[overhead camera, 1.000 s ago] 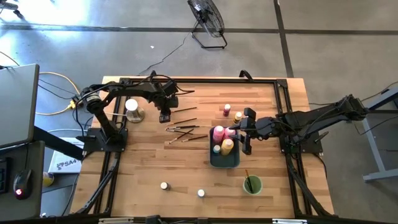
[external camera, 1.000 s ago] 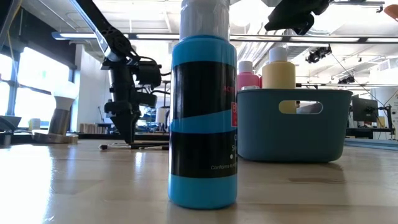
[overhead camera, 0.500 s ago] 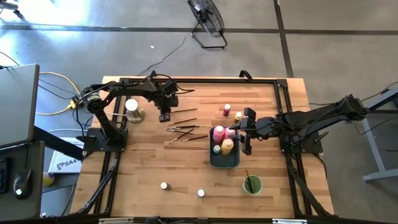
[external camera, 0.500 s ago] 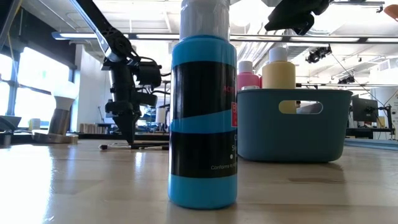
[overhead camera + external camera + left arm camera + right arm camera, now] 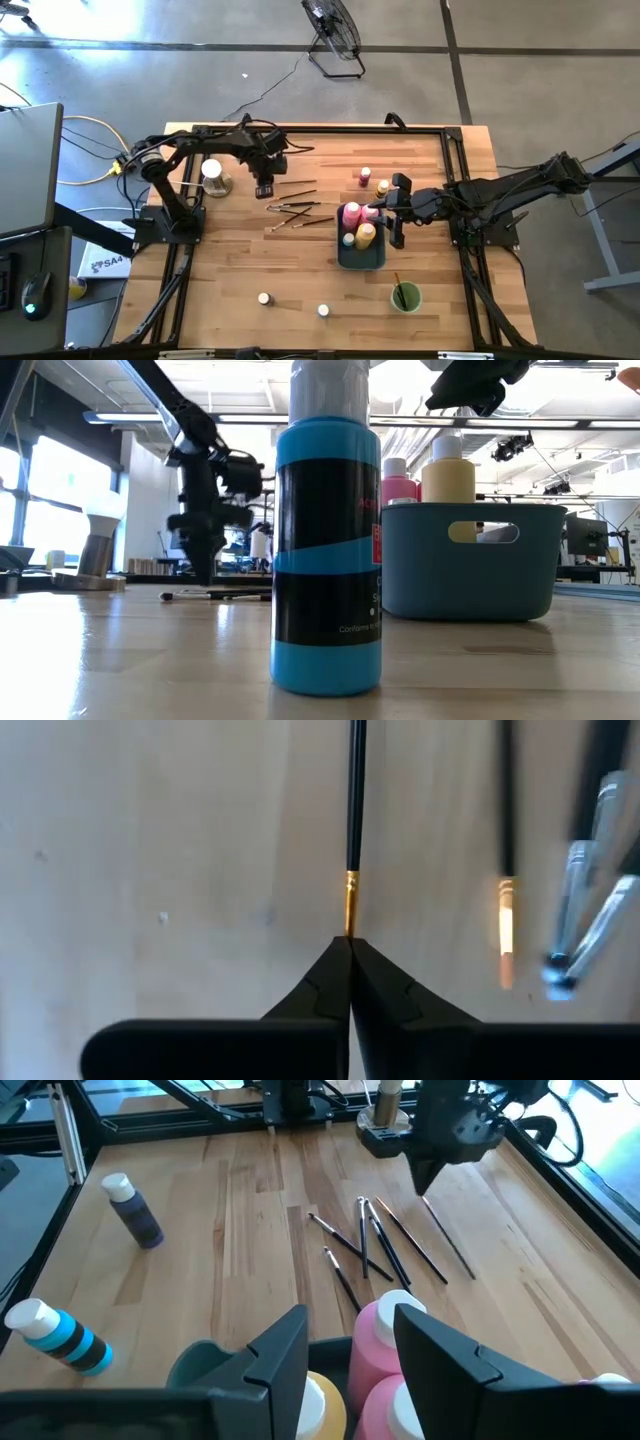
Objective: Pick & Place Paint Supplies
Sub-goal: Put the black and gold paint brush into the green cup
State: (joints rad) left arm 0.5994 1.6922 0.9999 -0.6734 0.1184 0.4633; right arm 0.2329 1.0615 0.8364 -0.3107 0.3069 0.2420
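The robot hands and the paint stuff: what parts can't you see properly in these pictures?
- Low view: the blue bottle loses its cap at the top edge and hides the table behind it.
- Left wrist view: the shut left hand covers the paintbrush tip; neighbouring brushes are blurred.
- Right wrist view: the tray is mostly hidden behind the right hand.
- High view: the green cup contents are too small.

The high camera looks straight down on the whole tabletop (image 5: 250, 260), while the low one sits at its surface, a blue bottle (image 5: 326, 550) close before the lens. The left wrist camera hangs very near the wood over a paintbrush (image 5: 352, 830) — the right wrist camera looks across the tray (image 5: 195, 1365) toward the brushes (image 5: 375, 1245), which the high view shares.
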